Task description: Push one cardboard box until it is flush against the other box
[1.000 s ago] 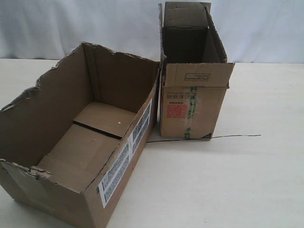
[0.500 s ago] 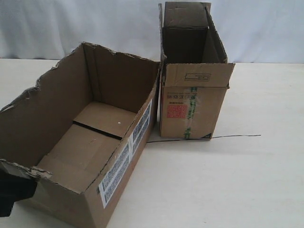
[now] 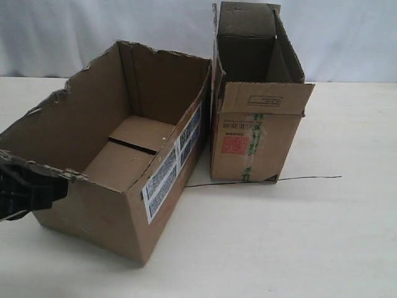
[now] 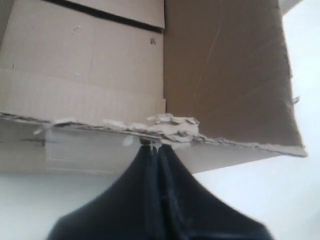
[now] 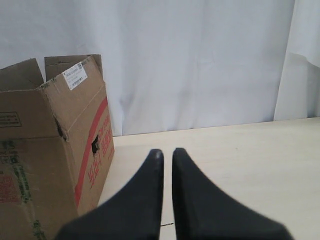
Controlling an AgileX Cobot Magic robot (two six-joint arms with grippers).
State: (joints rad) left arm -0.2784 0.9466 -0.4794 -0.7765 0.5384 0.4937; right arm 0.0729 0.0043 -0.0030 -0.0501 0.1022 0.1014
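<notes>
1. Two claws are in sight. The left claw (image 4: 156, 146) has its fingers pressed together, and their tips touch the ragged rim about midway along the near wall of the cardboard box (image 3: 124, 155). From the room it shows as a dark shape (image 3: 28, 192) at the left edge.
2. The right claw (image 5: 167, 152) shows only a thin slit between its fingers and holds nothing. It hangs over the bare counter (image 3: 279, 248).
3. There are two boxes, both open at the top.
4. The cardboard box sits left of centre, with its long axis running from near-left to far-right. Its side with two white barcode labels (image 3: 170, 167) faces right.
5. Its far-right corner is right beside the other box (image 3: 254, 136), and a wedge of counter opens between them nearer.
6. The other box stands upright, far and right of centre.
</notes>
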